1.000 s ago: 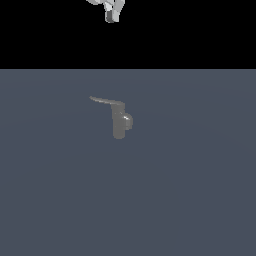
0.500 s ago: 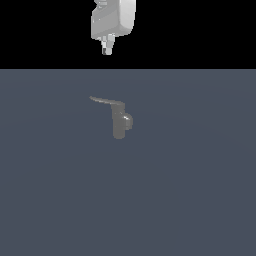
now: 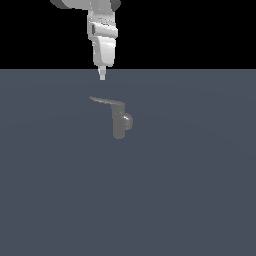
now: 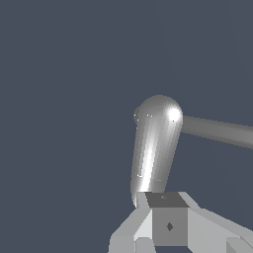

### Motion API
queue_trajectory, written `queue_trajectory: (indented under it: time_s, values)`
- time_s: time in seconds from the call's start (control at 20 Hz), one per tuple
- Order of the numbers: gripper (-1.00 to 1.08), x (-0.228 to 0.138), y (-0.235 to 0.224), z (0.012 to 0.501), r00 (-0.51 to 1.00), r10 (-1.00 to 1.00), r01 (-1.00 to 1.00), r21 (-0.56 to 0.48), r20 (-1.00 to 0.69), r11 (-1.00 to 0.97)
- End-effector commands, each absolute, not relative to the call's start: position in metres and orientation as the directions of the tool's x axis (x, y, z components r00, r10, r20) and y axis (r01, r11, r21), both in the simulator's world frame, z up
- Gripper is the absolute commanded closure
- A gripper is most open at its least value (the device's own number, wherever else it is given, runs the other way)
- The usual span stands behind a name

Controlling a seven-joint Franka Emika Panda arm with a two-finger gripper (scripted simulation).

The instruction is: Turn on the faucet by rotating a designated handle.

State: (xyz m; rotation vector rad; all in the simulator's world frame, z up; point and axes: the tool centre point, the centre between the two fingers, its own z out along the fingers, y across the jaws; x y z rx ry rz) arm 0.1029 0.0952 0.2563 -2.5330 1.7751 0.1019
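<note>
The small grey faucet (image 3: 119, 124) stands upright in the middle of the exterior view, its stub spout (image 3: 129, 121) on the exterior view's right. The handle (image 3: 102, 100) is a thin flat lever reaching from the faucet's top toward the exterior view's left. My gripper (image 3: 102, 76) hangs above the handle's outer part, apart from it, its fingers together in one narrow tip and holding nothing. In the wrist view the shiny rounded faucet body (image 4: 153, 153) runs down to my gripper (image 4: 167, 207), and the duller flat handle (image 4: 217, 131) leaves the frame's edge.
A flat dark grey floor (image 3: 190, 200) surrounds the faucet on all sides. The white arm (image 3: 102, 35) comes down from the upper edge of the exterior view against a black background.
The arm has come down from the upper edge of the exterior view, bringing the fingertips much closer to the handle. The faucet and its handle have not moved.
</note>
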Motion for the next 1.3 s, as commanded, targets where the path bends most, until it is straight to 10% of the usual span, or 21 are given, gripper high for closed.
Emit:
queue_trajectory:
  time_s: [0.0,1.25]
  values:
    - [1.08,0.114,0.103,0.237,0.289,-0.955,-0.957,0.003,-0.063,-0.29]
    - [1.08,0.133,0.13,0.173,0.142,-0.99,-0.99,0.001,0.0,-0.142]
